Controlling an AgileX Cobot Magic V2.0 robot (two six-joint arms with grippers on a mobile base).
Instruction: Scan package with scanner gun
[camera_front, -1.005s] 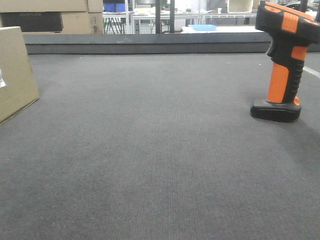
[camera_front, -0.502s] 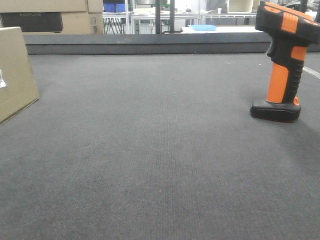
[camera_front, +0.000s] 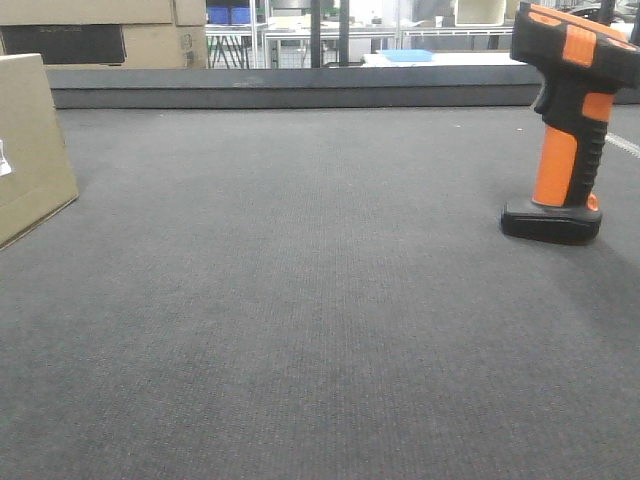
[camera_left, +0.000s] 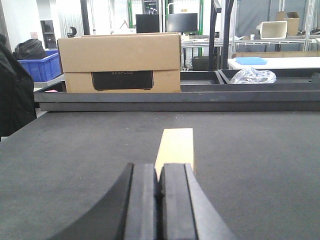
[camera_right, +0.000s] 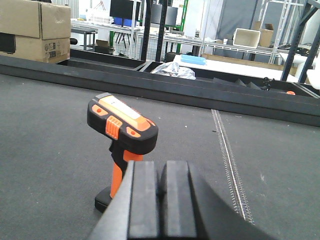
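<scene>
Front-facing view: the scanner gun (camera_front: 568, 130) stands upright on its flat black foot at the right of the dark mat (camera_front: 320, 300), while the package (camera_front: 30, 145), a plain tan box with a sliver of white label showing at the frame edge, sits at the far left, well apart from it. Neither arm appears in this view.

On the right wrist camera, the right gripper (camera_right: 161, 202) has its two black fingers (camera_right: 144, 200) pressed together with nothing between them; the scanner gun (camera_right: 122, 135) stands just ahead of the fingertips and slightly to their left, untouched.

On the left wrist camera, the left gripper (camera_left: 160, 200) is likewise closed and empty, its fingers (camera_left: 175, 200) meeting in a thin seam. The package (camera_left: 175, 147) lies straight ahead, just beyond the fingertips, narrow end toward the camera. A cardboard box with a dark panel (camera_left: 120, 64) rests farther off, behind the mat's raised edge.

By this evidence, the task looks barely begun: nothing is grasped, and picking up the scanner, presenting the label and scanning all remain.
</scene>
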